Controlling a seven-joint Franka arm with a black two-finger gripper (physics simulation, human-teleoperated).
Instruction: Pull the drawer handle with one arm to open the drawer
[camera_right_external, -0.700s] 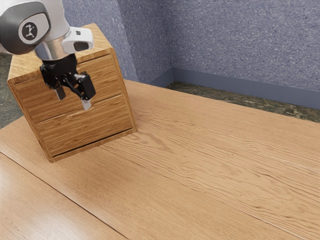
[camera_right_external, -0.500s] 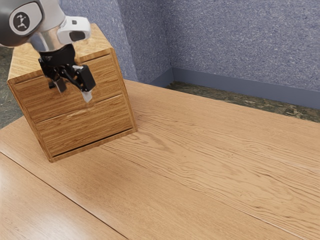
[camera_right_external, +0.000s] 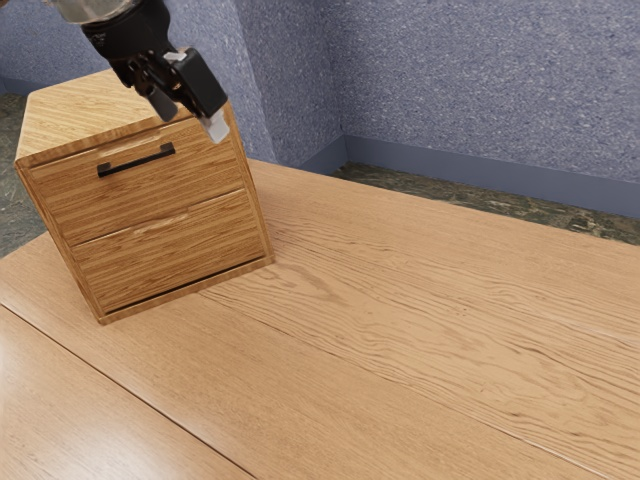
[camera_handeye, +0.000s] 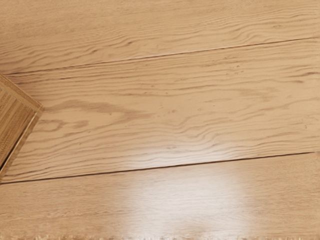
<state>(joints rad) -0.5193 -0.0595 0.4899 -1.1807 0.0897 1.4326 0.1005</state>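
Wooden cabinet at the exterior view's left, drawer shut, handle untouched. Approach step, seemingly: gripper spread, empty, above cabinet's right edge. Next: down to handle, clamp, pull.

so the cabinet is a small light-oak box, sitting upright at about 9 o'clock in the exterior view, with its front angled toward roughly 5 o'clock. Two drawers are stacked in it. The top drawer has a thin black bar handle running near its upper edge and sits flush, so it's shut. The bottom drawer looks shut too.
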